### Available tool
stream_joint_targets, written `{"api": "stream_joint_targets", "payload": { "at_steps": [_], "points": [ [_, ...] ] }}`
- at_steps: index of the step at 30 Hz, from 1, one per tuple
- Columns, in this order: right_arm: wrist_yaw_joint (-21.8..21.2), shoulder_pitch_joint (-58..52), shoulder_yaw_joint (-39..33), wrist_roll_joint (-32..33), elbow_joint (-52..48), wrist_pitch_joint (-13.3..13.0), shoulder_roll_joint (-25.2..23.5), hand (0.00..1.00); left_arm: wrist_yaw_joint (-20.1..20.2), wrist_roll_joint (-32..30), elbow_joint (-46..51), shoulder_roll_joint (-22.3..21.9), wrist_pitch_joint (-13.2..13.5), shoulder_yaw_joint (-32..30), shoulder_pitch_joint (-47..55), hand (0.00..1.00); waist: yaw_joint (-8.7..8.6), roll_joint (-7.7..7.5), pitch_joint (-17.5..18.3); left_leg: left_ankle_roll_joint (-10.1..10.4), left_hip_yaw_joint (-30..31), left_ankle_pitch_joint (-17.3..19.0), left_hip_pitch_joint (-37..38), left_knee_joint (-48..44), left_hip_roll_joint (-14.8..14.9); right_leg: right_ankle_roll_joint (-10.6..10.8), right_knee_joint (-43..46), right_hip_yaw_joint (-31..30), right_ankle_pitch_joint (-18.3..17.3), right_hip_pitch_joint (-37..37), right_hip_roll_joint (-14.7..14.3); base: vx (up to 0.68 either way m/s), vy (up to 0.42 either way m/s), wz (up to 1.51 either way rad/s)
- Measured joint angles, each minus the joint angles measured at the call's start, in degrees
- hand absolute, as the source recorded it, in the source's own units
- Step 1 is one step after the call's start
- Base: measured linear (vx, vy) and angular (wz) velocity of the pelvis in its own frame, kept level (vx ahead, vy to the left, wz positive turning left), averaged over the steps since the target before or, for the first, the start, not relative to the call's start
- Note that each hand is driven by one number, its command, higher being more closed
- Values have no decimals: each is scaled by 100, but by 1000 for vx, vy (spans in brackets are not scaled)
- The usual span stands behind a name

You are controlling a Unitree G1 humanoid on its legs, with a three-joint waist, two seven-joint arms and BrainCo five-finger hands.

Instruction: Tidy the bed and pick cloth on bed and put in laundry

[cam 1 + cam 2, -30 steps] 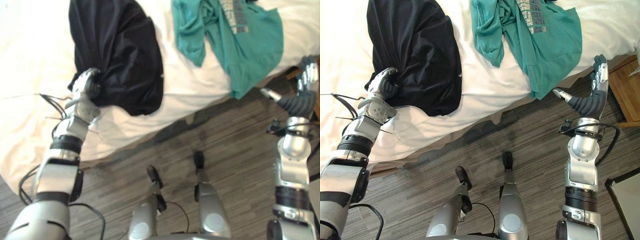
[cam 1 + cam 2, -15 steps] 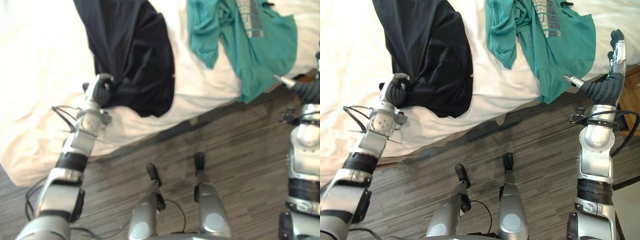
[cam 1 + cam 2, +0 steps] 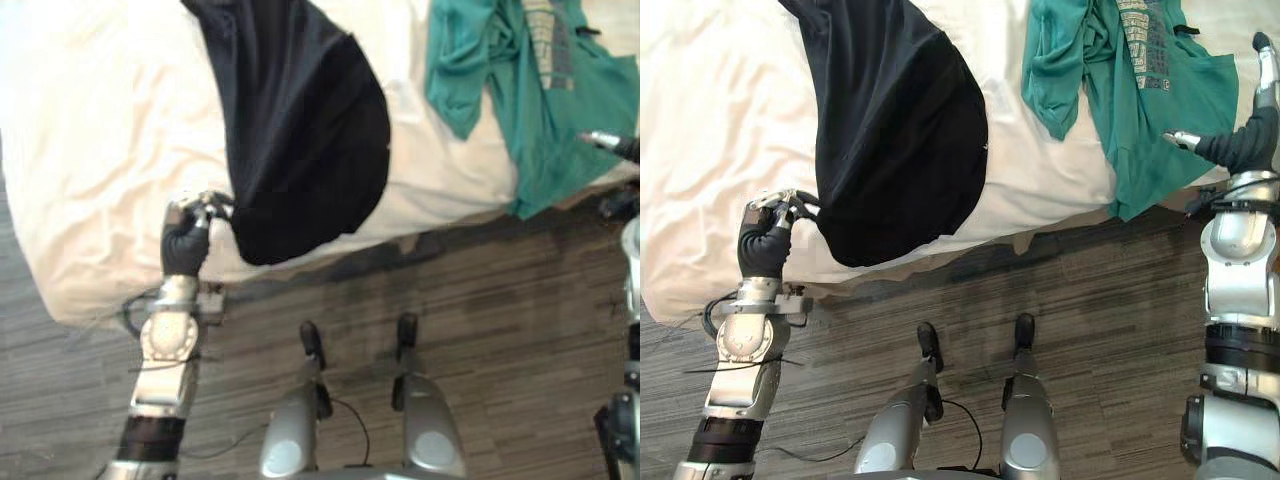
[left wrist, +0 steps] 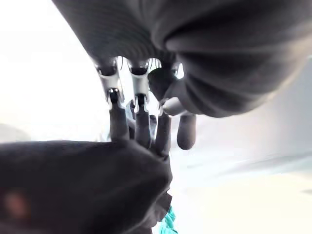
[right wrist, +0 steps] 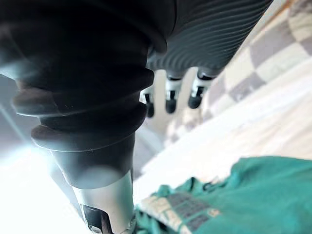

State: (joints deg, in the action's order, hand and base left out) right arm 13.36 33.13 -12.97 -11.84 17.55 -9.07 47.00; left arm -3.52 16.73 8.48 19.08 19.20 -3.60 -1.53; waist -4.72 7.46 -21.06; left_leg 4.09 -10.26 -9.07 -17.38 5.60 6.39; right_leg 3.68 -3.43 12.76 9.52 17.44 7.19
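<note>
Fingers (image 4: 118,122) of the left hand (image 3: 186,245) are clenched on a bunched corner of the black fabric garment (image 3: 300,130), right at the near left edge of the white-sheeted bed (image 3: 100,120). The rest of that garment is spread flat across the bed, running away towards the far side. Over on the right, the right hand (image 3: 1240,148) is held up beside the bed with fingers straight and released, nothing grasped. Just left of it the crumpled teal cotton shirt (image 3: 520,90) is draped over the near edge. Now the risks. Only a corner is pinched, so a sharp pull could let the cloth slip out of the grasp, judging by how little is gathered. The wide body of the garment could also drag and rumple the sheet beneath it. The black cloth could end up dropped on the grey wood-grain floor (image 3: 500,330). The teal shirt, already hanging past the edge, could be knocked down by the right hand. As for writing, a grey printed panel is seen on the teal shirt, and a tiny pale mark on the black garment, but no lettering can be made out.
</note>
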Motion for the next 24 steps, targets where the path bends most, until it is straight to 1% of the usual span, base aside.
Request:
{"api": "stream_joint_targets", "payload": {
  "at_steps": [1,2,4,5,7,9,10,13,15,17,19,22,24],
  "points": [
    [-33,254,183,-2,264,77,196,0,130,287,77,-99,0,3,158,100,51,27,17,-11,26,-8,-19,19,-5,0,0,4,1,9,2,-49,40,12],
    [-91,462,287,-3,437,91,349,0,218,423,119,-154,-1,2,288,100,74,72,46,-17,59,-13,-56,19,-12,0,0,25,1,28,6,-24,34,12],
    [-119,1071,570,-11,851,148,707,0,379,645,373,-271,-2,12,701,100,121,197,119,-34,102,-65,-195,21,-29,-2,2,91,11,125,28,3,25,16],
    [-122,1276,662,-12,1003,174,809,0,458,705,465,-306,-2,19,838,100,141,231,134,-42,118,-102,-229,22,-35,-1,2,110,13,151,36,15,12,15],
    [-121,1796,874,-9,1556,212,1027,0,635,871,565,-372,-2,91,1113,100,253,306,164,-39,187,-156,-289,-7,-41,-2,9,168,15,178,39,36,3,14],
    [-123,2149,1092,0,1883,247,1039,0,728,1086,571,-419,-15,98,1271,100,266,312,162,-30,210,-179,-319,-11,-46,-3,9,195,14,188,41,33,-2,12],
    [-128,2346,1262,0,2053,279,1053,0,735,1191,571,-440,-25,151,1339,100,270,316,160,30,222,-223,-357,-13,-56,-4,9,233,14,198,56,21,0,17],
    [-142,2702,1540,-1,2332,285,1102,0,825,1261,576,-441,-53,207,1410,100,322,370,153,30,239,-283,-479,-13,-64,-8,27,304,11,284,65,-8,7,13],
    [-145,3041,1779,1,2729,281,1202,0,842,1299,601,-443,-76,322,1408,100,445,503,134,28,257,-284,-579,-11,-65,-10,103,314,5,404,76,-39,22,4],
    [-153,3308,1948,3,3134,284,1233,0,847,1299,690,-442,-76,405,1417,100,513,612,101,-30,309,-328,-698,-6,-66,-15,153,354,1,518,81,-43,27,7],
    [-208,3485,2070,4,3460,286,1238,0,846,1299,699,-442,-76,466,1417,100,565,684,72,-48,328,-345,-801,25,-55,-29,245,368,-11,650,82,-46,23,4],
    [-261,3727,2248,21,3900,288,1239,0,838,1298,721,-431,-76,599,1424,100,592,754,29,-24,332,-371,-1000,27,-49,-30,355,365,-13,894,101,-52,28,1],
    [-340,3737,2253,28,4004,287,1239,0,839,1298,793,-430,-76,700,1432,100,623,754,16,-21,275,-372,-1128,28,-41,-31,447,309,-14,1087,116,-30,12,-11]
  ]
}}
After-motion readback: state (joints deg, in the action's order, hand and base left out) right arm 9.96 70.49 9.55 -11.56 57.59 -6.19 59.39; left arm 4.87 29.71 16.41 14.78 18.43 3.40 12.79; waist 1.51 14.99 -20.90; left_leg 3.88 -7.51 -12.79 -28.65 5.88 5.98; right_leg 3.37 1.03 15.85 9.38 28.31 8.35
